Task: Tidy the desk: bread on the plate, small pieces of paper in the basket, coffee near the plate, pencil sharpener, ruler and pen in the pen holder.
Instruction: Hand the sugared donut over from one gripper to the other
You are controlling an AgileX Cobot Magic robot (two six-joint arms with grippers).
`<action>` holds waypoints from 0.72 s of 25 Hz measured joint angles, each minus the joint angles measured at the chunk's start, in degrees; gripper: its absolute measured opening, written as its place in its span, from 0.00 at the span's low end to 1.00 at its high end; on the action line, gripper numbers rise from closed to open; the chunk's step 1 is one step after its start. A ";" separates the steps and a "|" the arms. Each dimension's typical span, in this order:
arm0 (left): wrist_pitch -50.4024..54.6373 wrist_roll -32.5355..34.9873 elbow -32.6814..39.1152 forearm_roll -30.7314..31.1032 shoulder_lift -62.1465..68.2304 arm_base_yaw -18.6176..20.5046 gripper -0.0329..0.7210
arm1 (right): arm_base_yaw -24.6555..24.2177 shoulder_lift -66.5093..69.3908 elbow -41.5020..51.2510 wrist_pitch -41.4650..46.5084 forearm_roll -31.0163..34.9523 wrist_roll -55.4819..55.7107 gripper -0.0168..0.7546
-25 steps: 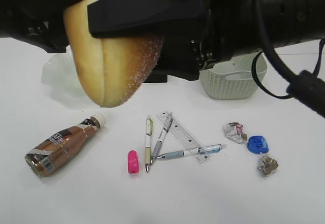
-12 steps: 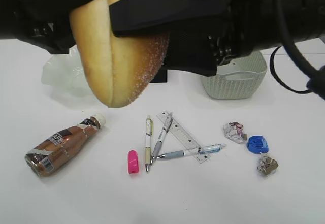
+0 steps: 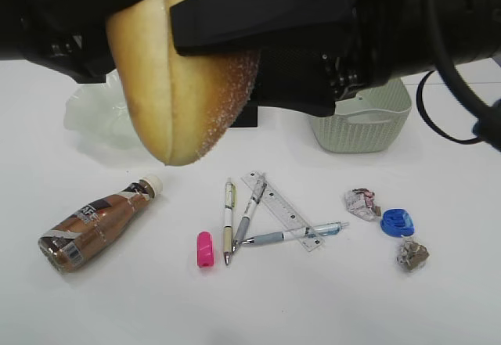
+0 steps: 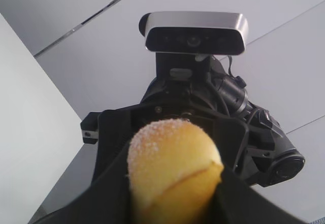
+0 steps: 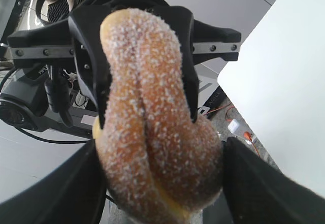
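Note:
The bread (image 3: 176, 87), a sugar-dusted golden bun, hangs high in the air close to the exterior camera, with black gripper parts across its upper end. In the left wrist view the bread (image 4: 172, 168) fills my left gripper (image 4: 172, 196), pressed between both dark fingers. In the right wrist view the bread (image 5: 152, 132) sits between my right gripper's (image 5: 157, 188) fingers, and the left gripper clamps its far end. On the table lie the coffee (image 3: 94, 220), the ruler (image 3: 283, 212) and three pens (image 3: 228, 220). The plate (image 3: 90, 114) and basket (image 3: 360, 130) stand behind.
A pink oblong piece (image 3: 204, 249) lies left of the pens. Two crumpled papers (image 3: 362, 203) (image 3: 412, 255) and a small blue object (image 3: 398, 221) lie at the right. A black box foot (image 3: 243, 118), perhaps the pen holder, shows under the arms.
The bread and my right gripper have shifted a little to the right in the exterior view, then held still. Nothing on the table has moved.

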 joint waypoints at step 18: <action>0.23 0.00 0.00 1.80 0.00 0.00 0.33 | -0.31 -0.27 0.00 -0.21 -2.97 5.44 0.88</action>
